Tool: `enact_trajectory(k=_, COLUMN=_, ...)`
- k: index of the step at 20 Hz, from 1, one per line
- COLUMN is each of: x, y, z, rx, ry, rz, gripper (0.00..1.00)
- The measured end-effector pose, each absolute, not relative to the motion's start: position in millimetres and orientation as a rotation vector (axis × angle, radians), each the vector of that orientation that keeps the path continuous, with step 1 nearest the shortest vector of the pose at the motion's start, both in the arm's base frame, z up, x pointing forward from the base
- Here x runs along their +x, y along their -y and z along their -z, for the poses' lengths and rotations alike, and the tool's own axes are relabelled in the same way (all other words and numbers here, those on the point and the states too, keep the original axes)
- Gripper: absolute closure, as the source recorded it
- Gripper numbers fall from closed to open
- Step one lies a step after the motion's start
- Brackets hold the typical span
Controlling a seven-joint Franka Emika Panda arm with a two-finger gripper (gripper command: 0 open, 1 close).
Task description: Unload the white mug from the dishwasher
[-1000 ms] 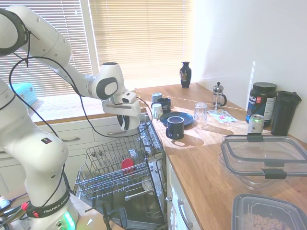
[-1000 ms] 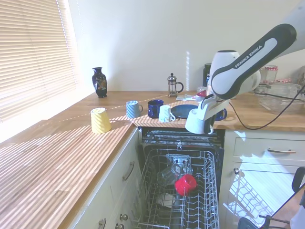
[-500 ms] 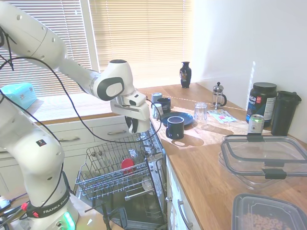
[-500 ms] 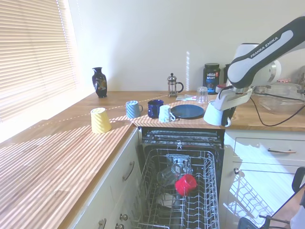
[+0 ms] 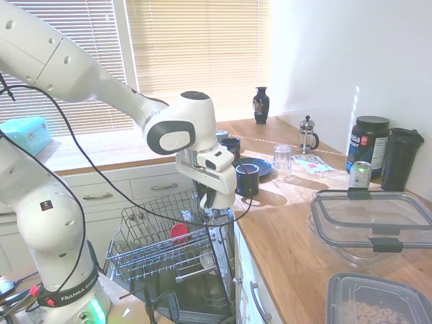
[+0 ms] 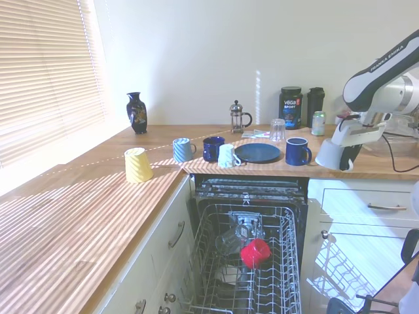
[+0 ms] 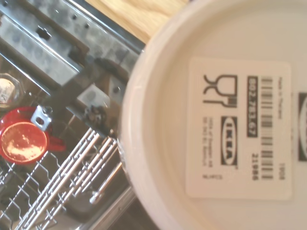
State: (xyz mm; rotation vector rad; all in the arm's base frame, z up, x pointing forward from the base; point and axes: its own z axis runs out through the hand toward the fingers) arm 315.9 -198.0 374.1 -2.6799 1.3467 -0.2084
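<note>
My gripper (image 6: 345,156) is shut on the white mug (image 6: 328,155), which hangs tilted, mouth down, just above the wooden counter's front edge, beside the dishwasher opening. In the first exterior view the gripper (image 5: 210,197) hangs over the rack's far right corner and hides most of the mug. The mug's base with a printed label (image 7: 216,120) fills the wrist view. The dishwasher stands open with its wire rack (image 6: 216,288) pulled out, also seen as the rack (image 5: 152,239) below the arm.
A red cup (image 6: 255,252) and a clear glass sit in the rack. On the counter stand a dark blue mug (image 6: 297,151), a blue plate (image 6: 257,152), a small white cup (image 6: 226,156), a yellow mug (image 6: 137,164) and plastic containers (image 5: 371,223).
The arm has carried the white mug sideways from above the back of the dishwasher opening to the counter edge beside it, past the dark blue mug.
</note>
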Motion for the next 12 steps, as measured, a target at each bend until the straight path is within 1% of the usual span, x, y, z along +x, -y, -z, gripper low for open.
enact_trajectory(k=3, x=314.1, y=200.1, z=-374.2, rx=-2.676, ry=-1.355, rz=0.195, gripper=1.00)
enact_trajectory(k=5, x=317.9, y=207.4, z=-386.0, rx=-2.673, ry=-1.363, rz=0.193, gripper=1.00)
enact_trajectory(k=9, x=338.3, y=244.6, z=-418.1, rx=-2.669, ry=-1.384, rz=0.176, gripper=1.00)
enact_trajectory(k=12, x=361.4, y=266.6, z=-411.7, rx=-2.690, ry=-1.393, rz=0.124, gripper=1.00)
